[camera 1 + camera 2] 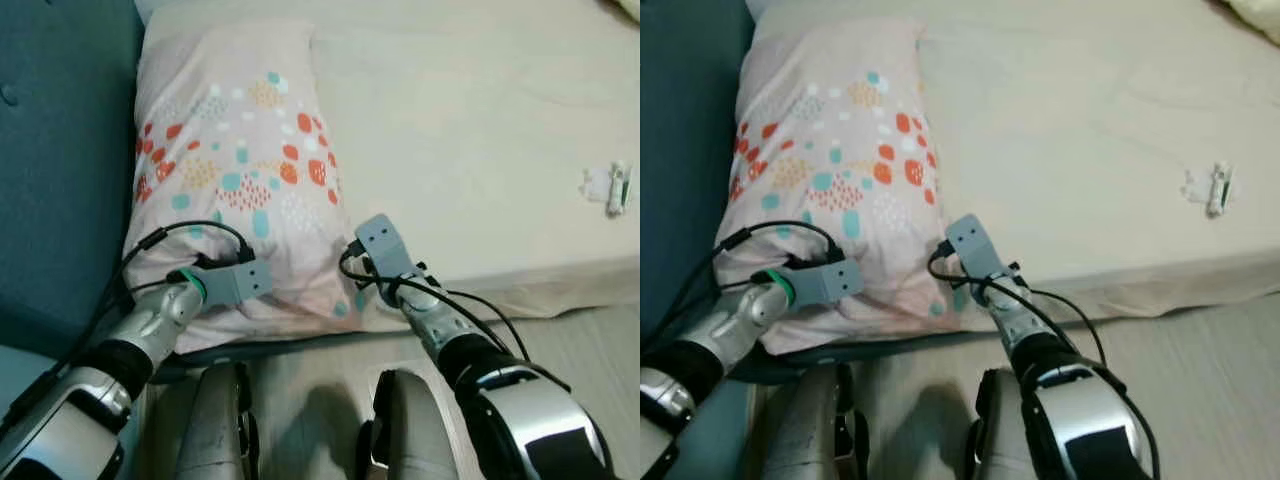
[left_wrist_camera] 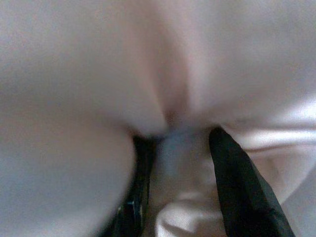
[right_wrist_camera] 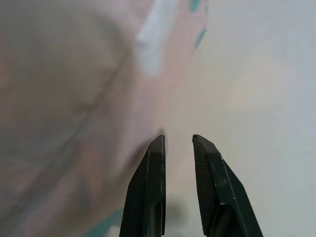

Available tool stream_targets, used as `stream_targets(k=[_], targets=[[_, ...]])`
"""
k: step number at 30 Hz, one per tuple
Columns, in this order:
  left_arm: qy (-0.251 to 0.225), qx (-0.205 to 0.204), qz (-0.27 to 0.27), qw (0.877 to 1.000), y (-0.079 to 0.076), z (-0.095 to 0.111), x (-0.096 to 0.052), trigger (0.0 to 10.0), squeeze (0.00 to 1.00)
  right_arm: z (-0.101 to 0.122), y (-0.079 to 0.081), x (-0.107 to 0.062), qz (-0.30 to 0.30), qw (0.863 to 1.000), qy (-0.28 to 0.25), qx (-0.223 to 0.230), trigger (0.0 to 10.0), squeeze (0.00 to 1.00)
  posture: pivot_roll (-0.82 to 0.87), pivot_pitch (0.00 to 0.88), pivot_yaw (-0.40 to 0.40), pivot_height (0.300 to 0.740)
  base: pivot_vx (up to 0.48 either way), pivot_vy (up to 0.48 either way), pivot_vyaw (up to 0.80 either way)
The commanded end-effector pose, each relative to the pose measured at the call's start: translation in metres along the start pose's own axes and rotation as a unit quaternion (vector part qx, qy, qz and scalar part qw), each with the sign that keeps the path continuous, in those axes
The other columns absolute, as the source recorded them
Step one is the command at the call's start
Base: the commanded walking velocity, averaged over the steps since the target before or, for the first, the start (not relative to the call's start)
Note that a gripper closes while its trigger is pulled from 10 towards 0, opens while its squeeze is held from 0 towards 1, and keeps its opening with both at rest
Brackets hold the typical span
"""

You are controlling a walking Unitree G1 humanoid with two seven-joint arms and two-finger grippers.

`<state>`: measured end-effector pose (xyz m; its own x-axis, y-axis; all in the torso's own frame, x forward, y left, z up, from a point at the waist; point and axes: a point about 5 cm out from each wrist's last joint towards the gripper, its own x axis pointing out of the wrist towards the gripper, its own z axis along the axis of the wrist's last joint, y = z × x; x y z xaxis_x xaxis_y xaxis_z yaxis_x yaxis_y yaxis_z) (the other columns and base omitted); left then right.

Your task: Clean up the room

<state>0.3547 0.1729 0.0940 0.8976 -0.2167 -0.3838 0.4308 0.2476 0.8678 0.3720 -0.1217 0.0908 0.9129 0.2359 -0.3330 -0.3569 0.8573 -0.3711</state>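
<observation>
A pink pillow [image 1: 235, 150] with orange and teal dots lies at the left end of the beige bed [image 1: 480, 110]. My left gripper [image 2: 177, 136] is pressed into the pillow's near edge. Its black fingers [image 2: 237, 187] are shut on a bulge of the pink fabric. My right gripper [image 3: 176, 137] sits at the pillow's near right corner, low over the sheet. Its fingers stand a narrow gap apart with nothing between them, and the pillow's edge lies just beside them.
A blue padded headboard [image 1: 60, 150] rises left of the pillow. A small white and green object [image 1: 612, 186] lies on the bed at the far right. The bed's front edge runs just past my arms, with pale floor [image 1: 600, 330] and my legs below.
</observation>
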Motion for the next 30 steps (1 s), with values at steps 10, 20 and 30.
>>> stream_targets(k=[10, 20, 30], targets=[[-0.078, -0.104, -0.178, 0.975, -0.049, -0.018, -0.062, 10.0, 0.00, -0.066, 0.003, -0.022, 0.005, 0.996, 0.080, 0.029, 10.0, 0.00, 0.15, 0.201, 0.048, 0.605, 0.000, 0.000, 0.00], [-0.174, -0.117, -0.112, 0.971, 0.004, -0.010, -0.107, 10.0, 0.00, -0.074, -0.070, -0.044, -0.128, 0.989, 0.038, 0.061, 10.0, 0.00, 0.14, 0.194, 0.050, 0.605, 0.000, 0.000, 0.00], [-0.055, -0.093, -0.078, 0.991, 0.012, -0.035, -0.089, 10.0, 0.00, 0.005, -0.051, -0.023, -0.050, 0.984, -0.150, 0.088, 10.0, 0.00, 0.12, 0.184, 0.055, 0.605, 0.000, 0.000, 0.00]])
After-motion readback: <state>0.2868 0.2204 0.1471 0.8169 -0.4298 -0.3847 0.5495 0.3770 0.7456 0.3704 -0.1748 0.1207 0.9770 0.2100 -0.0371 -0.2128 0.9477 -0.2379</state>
